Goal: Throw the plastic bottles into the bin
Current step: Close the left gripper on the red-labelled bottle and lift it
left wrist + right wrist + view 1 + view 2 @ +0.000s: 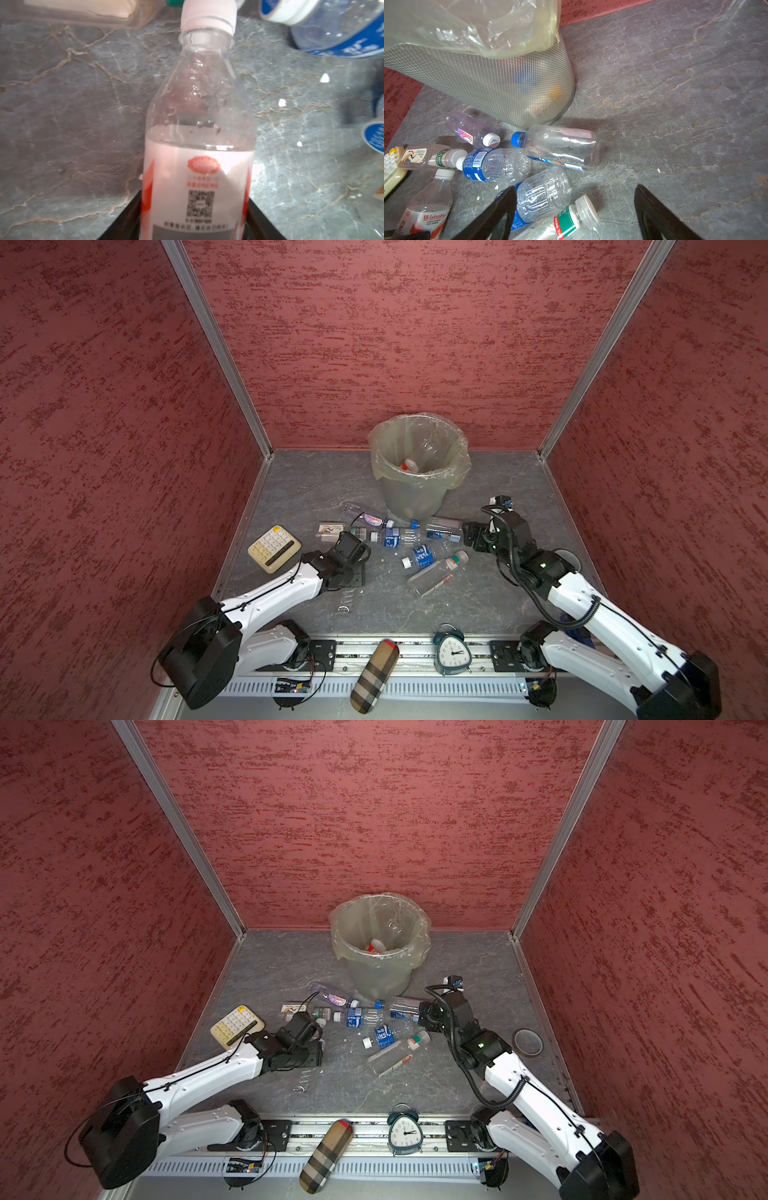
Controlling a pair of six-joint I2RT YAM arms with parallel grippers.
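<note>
Pinching the Wahaha bottle (199,124) at its pink label, the left end effector (195,196) presses a jaw against each side. The bottle lies on the table (311,489), in front of the neighbouring bottles (401,537) and well short of the bin (419,493). The thin wall likely wants a gentle squeeze, then a straight lift clear of the neighbours and a release only above the bag-lined rim. The right end effector (575,187) hangs spread and empty.
</note>
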